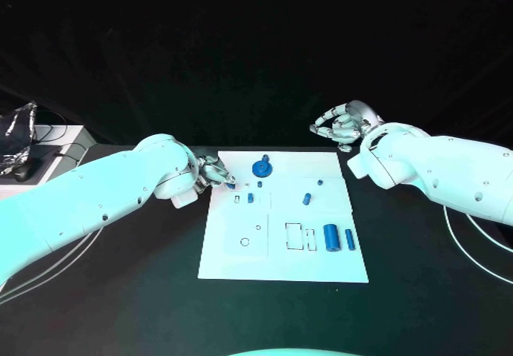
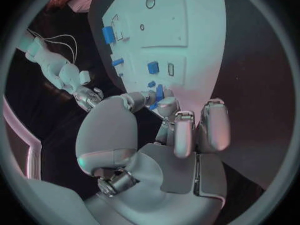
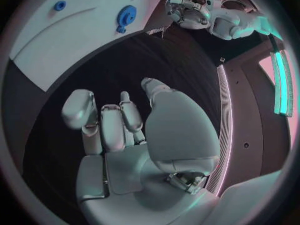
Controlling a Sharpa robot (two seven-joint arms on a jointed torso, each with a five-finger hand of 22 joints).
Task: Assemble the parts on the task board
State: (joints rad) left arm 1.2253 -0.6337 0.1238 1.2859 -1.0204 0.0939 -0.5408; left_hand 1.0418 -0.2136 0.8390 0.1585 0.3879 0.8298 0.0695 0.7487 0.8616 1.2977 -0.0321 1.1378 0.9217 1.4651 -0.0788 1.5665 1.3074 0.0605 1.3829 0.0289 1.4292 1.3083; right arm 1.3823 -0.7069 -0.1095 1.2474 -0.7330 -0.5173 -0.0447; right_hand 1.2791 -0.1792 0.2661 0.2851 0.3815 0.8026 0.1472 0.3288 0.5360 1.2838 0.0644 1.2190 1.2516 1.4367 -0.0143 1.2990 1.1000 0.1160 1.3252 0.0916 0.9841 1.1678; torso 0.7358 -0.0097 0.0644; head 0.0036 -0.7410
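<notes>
The white task board [image 1: 321,263] lies in the middle of the black table. On it are a blue gear-like part [image 1: 262,168], a few small blue pieces [image 1: 250,197], a short peg [image 1: 307,198], and a blue cylinder [image 1: 333,237] with a slim pin [image 1: 348,238] beside it. My left hand [image 1: 214,176] is over the board's far left corner and pinches a small blue part [image 2: 157,92] between thumb and fingertip, just above the board [image 2: 187,20]. My right hand [image 1: 342,123] hovers raised beyond the far right corner, fingers loosely bent and holding nothing [image 3: 119,130].
Outlined slots [image 1: 294,235] and a small round hole [image 1: 245,241] mark the board's near half. A silvery object [image 1: 19,126] and a dark item [image 1: 21,172] sit on a side stand at the far left. Cables [image 1: 481,230] trail under the right arm.
</notes>
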